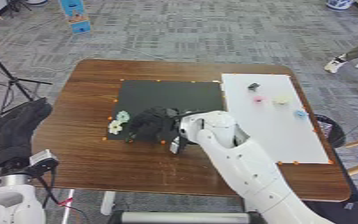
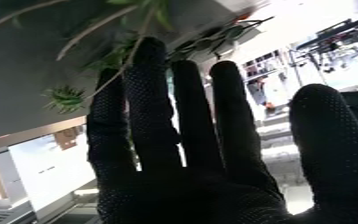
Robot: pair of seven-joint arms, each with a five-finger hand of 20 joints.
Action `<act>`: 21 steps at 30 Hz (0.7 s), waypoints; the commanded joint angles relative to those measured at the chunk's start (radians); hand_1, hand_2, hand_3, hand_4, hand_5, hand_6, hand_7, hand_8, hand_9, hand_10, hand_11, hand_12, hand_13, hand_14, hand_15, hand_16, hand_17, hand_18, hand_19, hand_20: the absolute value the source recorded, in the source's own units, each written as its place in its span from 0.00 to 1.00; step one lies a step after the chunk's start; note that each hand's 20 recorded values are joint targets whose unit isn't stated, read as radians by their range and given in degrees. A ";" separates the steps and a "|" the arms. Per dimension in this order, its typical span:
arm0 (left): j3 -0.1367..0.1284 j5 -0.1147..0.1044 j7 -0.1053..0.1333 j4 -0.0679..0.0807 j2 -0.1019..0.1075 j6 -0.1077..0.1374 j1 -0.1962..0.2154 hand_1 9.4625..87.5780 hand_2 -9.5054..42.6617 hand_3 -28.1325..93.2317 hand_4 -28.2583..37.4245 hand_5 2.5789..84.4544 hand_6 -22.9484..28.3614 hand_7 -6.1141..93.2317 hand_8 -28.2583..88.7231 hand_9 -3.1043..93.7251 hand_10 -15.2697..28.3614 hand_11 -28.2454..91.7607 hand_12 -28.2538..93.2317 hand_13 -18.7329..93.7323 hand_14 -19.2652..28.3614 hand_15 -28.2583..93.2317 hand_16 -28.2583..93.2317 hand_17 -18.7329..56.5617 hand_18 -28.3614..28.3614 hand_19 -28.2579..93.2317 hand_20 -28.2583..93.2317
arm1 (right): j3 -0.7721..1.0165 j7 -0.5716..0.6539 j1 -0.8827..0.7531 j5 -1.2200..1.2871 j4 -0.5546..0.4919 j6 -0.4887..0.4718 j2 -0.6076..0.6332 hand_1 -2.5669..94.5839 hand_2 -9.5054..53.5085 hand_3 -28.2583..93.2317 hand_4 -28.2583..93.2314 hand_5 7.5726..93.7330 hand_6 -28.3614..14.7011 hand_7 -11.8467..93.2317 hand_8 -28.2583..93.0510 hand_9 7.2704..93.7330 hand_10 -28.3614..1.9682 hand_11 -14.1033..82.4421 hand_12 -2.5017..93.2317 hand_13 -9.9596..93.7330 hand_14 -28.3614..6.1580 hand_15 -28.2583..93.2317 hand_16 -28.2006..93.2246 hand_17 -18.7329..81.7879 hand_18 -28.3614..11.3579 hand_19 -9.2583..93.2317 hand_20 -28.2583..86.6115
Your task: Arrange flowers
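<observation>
Since the fragile flowers [image 1: 115, 127] are likely needing stem grips, the right hand [image 1: 149, 122] is hovering open, empty, by the mat's [image 1: 168, 94] near edge.

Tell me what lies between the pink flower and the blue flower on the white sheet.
A pale yellow flower lies between the pink flower and the blue flower, as the head view shows.

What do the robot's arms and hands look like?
Both arms are white and jointed, with rounded segments. The left hand and the right hand wear black gloves; the right one's fabric shows small pale dots. Dark cables hang near the left wrist.
</observation>
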 commanded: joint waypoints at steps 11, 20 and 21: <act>-0.008 0.008 -0.003 -0.007 -0.016 -0.014 0.006 0.24 0.54 0.85 0.01 0.60 0.48 0.24 0.16 0.57 0.64 0.41 0.32 0.54 0.71 0.38 0.22 0.35 0.73 0.34 0.39 | 0.014 -0.017 0.033 -0.038 0.031 -0.028 -0.055 0.26 0.42 0.78 0.09 0.37 0.63 0.39 0.15 0.48 0.53 0.21 0.16 0.57 0.28 0.73 0.49 0.35 0.17 0.65 0.72; -0.009 0.010 -0.005 -0.007 -0.018 -0.016 0.005 0.24 0.54 0.85 0.01 0.60 0.48 0.24 0.16 0.57 0.64 0.41 0.32 0.54 0.71 0.38 0.22 0.34 0.73 0.34 0.39 | 0.010 -0.022 0.043 -0.046 0.038 -0.022 -0.078 0.26 0.42 0.77 0.09 0.37 0.63 0.39 0.15 0.48 0.53 0.21 0.16 0.57 0.28 0.73 0.49 0.35 0.17 0.65 0.72; -0.008 0.009 -0.004 -0.007 -0.018 -0.015 0.006 0.24 0.54 0.85 0.01 0.60 0.48 0.24 0.16 0.57 0.64 0.41 0.32 0.54 0.71 0.38 0.22 0.34 0.73 0.34 0.39 | 0.007 -0.019 0.045 -0.042 0.037 -0.022 -0.078 0.26 0.42 0.77 0.09 0.37 0.63 0.39 0.15 0.47 0.53 0.21 0.16 0.57 0.28 0.73 0.49 0.35 0.17 0.65 0.72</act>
